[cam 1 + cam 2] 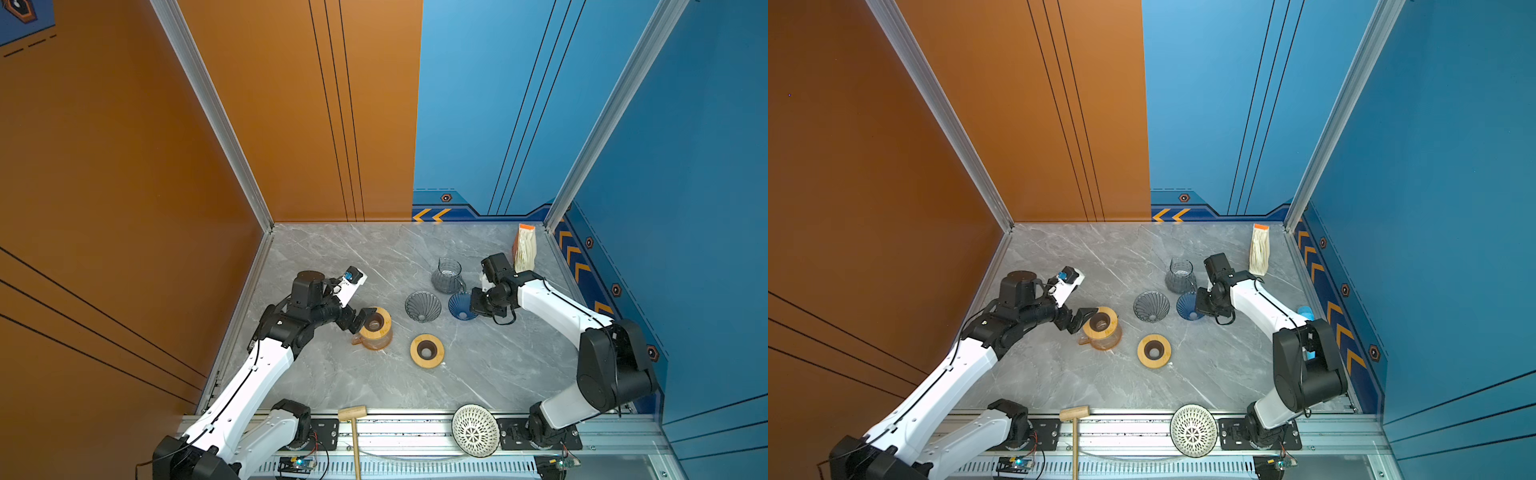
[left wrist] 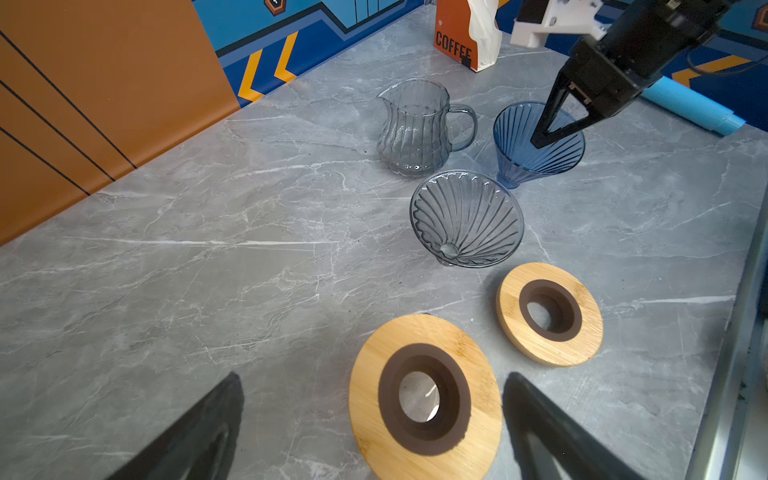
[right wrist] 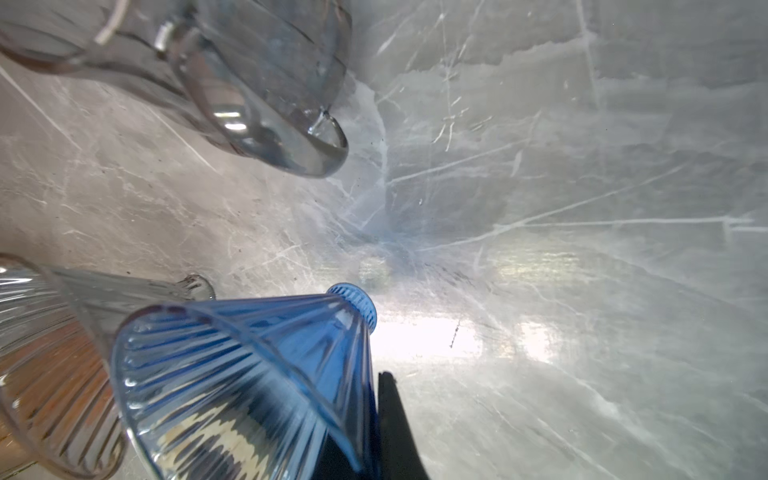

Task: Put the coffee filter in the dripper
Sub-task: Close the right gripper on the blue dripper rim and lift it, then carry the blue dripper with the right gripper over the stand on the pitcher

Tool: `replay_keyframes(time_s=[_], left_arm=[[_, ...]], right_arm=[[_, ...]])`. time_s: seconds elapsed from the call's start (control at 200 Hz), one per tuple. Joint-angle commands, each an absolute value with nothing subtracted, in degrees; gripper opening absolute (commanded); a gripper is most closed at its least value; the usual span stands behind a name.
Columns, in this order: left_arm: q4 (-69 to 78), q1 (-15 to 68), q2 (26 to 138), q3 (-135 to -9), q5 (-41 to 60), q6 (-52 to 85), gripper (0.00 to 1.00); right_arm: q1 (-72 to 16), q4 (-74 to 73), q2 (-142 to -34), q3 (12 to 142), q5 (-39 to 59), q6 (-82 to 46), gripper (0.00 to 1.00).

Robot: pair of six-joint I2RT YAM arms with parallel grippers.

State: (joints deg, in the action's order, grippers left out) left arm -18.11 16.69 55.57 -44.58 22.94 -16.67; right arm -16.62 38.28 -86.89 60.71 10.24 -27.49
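Two drippers sit mid-table in both top views: a smoky glass dripper (image 1: pixel 422 306) and, just to its right, a blue glass dripper (image 1: pixel 459 309). The right gripper (image 1: pixel 473 304) is pinched closed on the blue one's right-hand rim. A ribbed glass pitcher (image 1: pixel 446 276) stands just behind them. The coffee filters (image 1: pixel 525 248) are in their pack, upright in the far right corner, apart from both drippers.

Over on the left, the left gripper (image 1: pixel 1079 318) is spread wide at the left edge of a wooden ring (image 1: pixel 1100 322) that sits on an amber glass server (image 1: pixel 1102 343). I can't tell if it's touching. A second wooden ring (image 1: pixel 427 350) lies flat on the marble table (image 1: pixel 332 257), nearer and to the right. A wooden mallet (image 1: pixel 353 424) and a white lattice bowl (image 1: pixel 475 430) sit on the near rail.

In the left wrist view, the black fingers (image 2: pixel 199 432) stand far apart either side of that first ring. The filter pack's orange box (image 2: pixel 451 37) reads COFFEE. The right gripper's tips meet on the blue dripper's wall, one inside the cone.

In the right wrist view, the blue dripper is at the lower left with one black finger (image 3: pixel 392 419) against its outer wall. The other finger is hidden behind the glass.
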Motion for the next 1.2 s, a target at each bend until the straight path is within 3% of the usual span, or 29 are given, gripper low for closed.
replay_keyframes(time_s=[0.0,0.541,0.881,1.197], left_arm=[[-17.7,17.1,54.2,-46.2,21.6,-15.1,0.98],[-20.6,14.8,50.3,-49.0,19.4,-6.7,0.98],[-25.0,12.4,46.3,-49.4,12.4,-0.6,0.98],[-28.5,10.8,43.9,-49.2,12.4,2.8,0.98]], right_arm=[[-17.3,42.3,-83.8,63.7,9.2,-27.1,0.0],[-27.8,47.0,-82.0,78.5,12.7,-27.2,0.0],[-37.0,45.9,-90.5,86.8,13.4,-27.5,0.0],[-45.5,46.0,-99.0,93.6,13.5,-27.7,0.0]])
